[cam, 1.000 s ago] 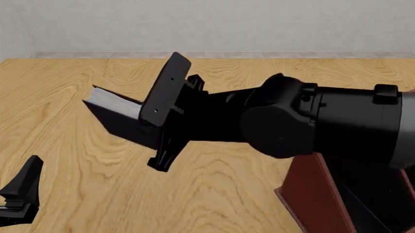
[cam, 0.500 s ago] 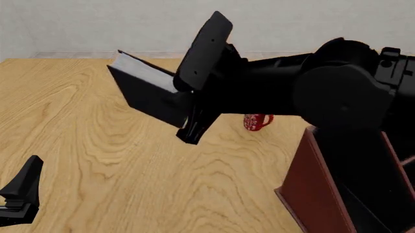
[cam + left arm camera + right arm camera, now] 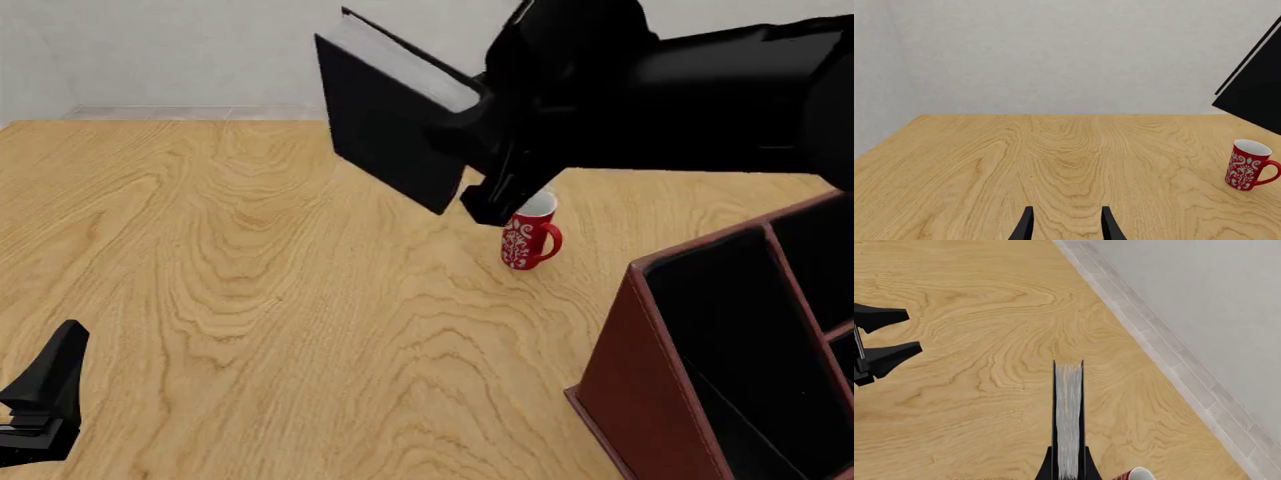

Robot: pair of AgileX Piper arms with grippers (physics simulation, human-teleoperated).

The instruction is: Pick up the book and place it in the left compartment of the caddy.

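Now my right pincer (image 3: pixel 1067 471) pinches the book (image 3: pixel 394 120) aloft; the caddy (image 3: pixel 667 370) below, its left compartment (image 3: pixel 747 340) unfilled.

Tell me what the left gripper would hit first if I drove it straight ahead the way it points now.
Probably nothing soon. The left gripper points across bare table toward the back wall. The red mug and the held book sit well off to the side of that line, though depth is hard to judge.

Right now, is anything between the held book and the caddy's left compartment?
Nothing visible blocks it. The right gripper holds the book high above the table; the red mug stands lower, left of the caddy, whose left compartment looks open.
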